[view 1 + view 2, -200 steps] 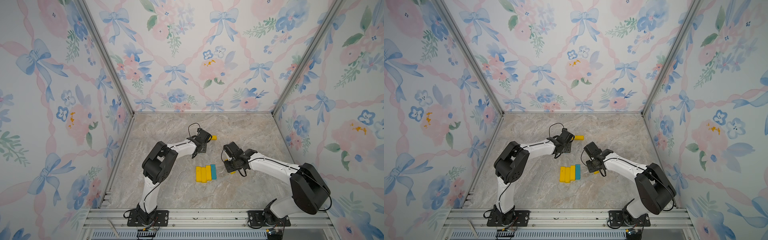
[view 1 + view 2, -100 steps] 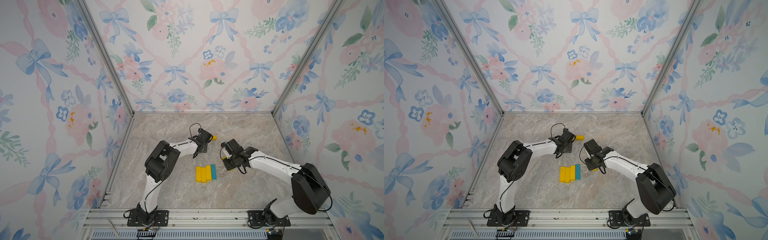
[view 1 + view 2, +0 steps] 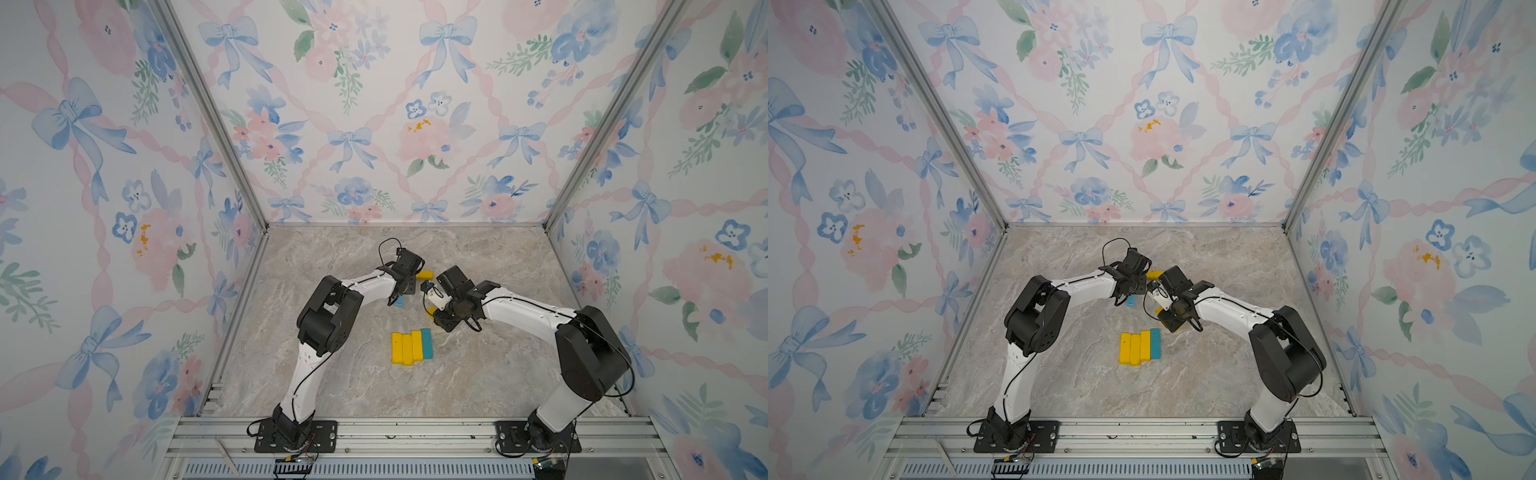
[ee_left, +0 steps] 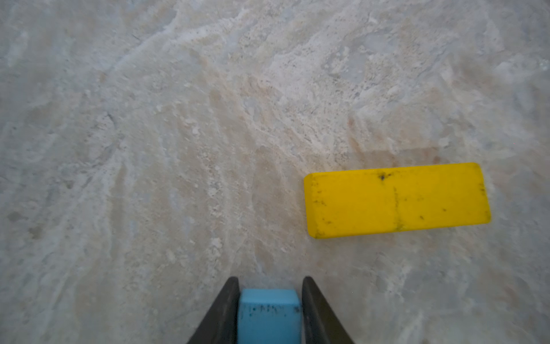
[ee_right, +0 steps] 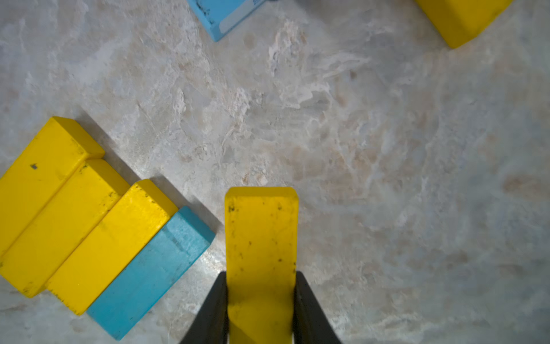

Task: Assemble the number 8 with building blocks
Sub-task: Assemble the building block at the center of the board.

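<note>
Blue first: clenching the light blue bar [image 4: 269, 315] with the left pincer [image 4: 270, 283], both fingers pressing flat against its long sides, only its end poking out past the tips. Facing the loose yellow bar [image 4: 397, 199], which is lying flat on the marbled surface [image 3: 478, 374], near that pincer but not touching it; showing in both top views just below and right of the frame's centre, between the two wrists.

Grasping the held yellow bar [image 5: 261, 232] with the right pincer [image 5: 260, 275], fingers pressing on its two long edges, most of its length sticking out beyond the tips. Unable to tell whether either gripped bar is touching the surface.

Lying in the lower middle of both top views: the row of four bars [image 3: 411, 347], three yellow plus the teal bar [image 3: 427, 343] at the right end, long sides touching, ends slightly staggered.
</note>
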Robot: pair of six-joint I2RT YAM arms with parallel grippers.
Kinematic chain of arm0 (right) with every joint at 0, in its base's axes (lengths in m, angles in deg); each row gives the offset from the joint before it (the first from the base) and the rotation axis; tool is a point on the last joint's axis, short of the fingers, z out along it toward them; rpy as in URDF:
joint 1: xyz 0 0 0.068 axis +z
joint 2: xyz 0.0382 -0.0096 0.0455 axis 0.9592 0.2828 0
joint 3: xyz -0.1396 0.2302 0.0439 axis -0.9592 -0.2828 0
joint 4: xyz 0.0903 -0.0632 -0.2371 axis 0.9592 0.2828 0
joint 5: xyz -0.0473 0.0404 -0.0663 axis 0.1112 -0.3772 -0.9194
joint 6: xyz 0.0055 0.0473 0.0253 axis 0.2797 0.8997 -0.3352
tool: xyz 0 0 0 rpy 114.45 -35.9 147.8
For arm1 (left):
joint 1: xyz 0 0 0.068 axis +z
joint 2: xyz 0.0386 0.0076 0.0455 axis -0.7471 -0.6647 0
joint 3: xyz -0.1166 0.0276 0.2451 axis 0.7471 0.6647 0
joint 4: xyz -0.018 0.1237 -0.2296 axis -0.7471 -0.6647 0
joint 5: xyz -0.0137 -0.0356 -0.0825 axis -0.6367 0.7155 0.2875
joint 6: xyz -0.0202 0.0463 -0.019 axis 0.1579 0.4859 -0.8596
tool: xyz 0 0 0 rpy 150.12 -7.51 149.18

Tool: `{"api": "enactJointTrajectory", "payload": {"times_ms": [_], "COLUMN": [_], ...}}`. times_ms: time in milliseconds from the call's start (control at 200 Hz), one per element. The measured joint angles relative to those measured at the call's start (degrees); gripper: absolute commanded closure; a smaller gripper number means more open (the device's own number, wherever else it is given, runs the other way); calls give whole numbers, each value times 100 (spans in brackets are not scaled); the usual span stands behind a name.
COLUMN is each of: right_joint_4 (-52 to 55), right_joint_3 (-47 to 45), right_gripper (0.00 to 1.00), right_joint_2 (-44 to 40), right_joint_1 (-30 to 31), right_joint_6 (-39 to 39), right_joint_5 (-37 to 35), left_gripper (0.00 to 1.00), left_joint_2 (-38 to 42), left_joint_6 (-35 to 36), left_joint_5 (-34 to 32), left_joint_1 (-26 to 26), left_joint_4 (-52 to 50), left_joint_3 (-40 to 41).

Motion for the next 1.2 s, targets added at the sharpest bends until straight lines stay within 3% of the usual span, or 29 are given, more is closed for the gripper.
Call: {"api": "enactJointTrajectory", "payload": {"times_ms": [255, 645, 880, 985, 1200], "right_joint_4": [109, 116, 133, -55, -240], "right_joint_3": [81, 85, 98, 59, 42], "right_gripper": [69, 69, 72, 77, 77], "right_joint_2": [227, 122, 122, 118, 125], "right_joint_1": [50, 2, -50, -50, -52], "right_joint_6": [-282, -424, -708, -1080, -1812], "right_joint_5": [7, 28, 13, 48, 50], "left_gripper": [51, 74, 73, 73, 71], "left_joint_2": [181, 417, 389, 236, -151], "left_joint_6": [52, 116, 96, 92, -57], "left_joint_5": [2, -177, -153, -81, 87], "left_joint_1": [0, 0, 2, 20, 66], "left_joint_4": [105, 269, 186, 109, 101], "left_joint_3": [304, 739, 638, 393, -188]}}
